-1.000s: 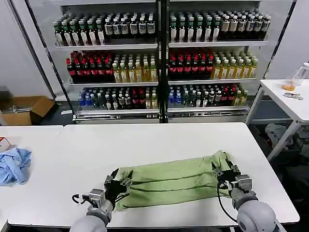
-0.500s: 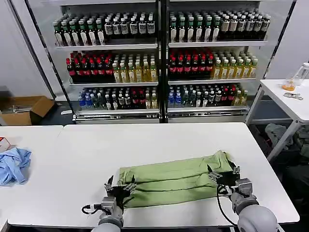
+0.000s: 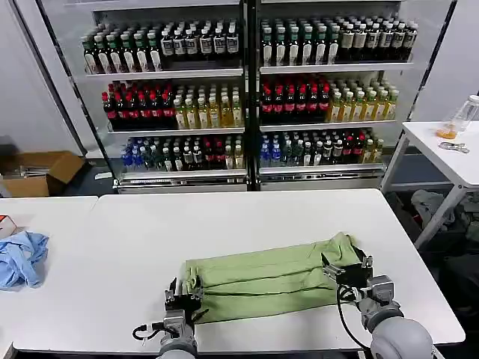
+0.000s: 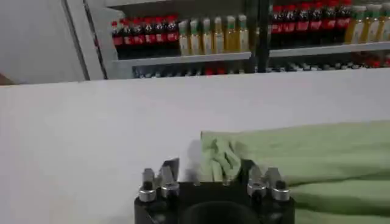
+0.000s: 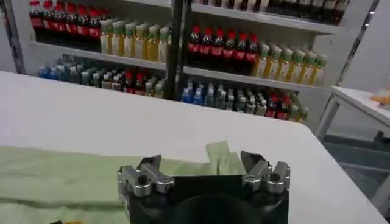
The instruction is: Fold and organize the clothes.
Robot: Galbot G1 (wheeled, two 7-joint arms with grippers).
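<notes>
1. A light sage-green T-shirt (image 3: 269, 278) is laid out on the near half of a white table (image 3: 247, 217), already gathered into a long band that runs from the robot's left to its right, with the right end lying slightly farther from the robot.
2. The cloth is judged to be light, soft and limp: long creases are seen along its length, and bunching is visible at its left end in the left wrist view (image 4: 222, 159). It would be expected to sag and slide when lifted, so both ends would need to be carried together.
3. The best hold is judged to be at the two short ends, pinched through all the layers so that none is left behind.
4. No print is visible on the shirt; plain green fabric is shown, with darker fold lines.
5. The left gripper (image 3: 184, 293) is placed at the shirt's left end, its fingers set wide with the bunched edge lying between them; a firm pinch cannot be confirmed.
6. The right gripper (image 3: 346, 267) is placed at the shirt's right end, its fingers likewise spread apart over the cloth.
7. Shelves of bottled drinks (image 3: 247, 90) are seen behind the table.
</notes>
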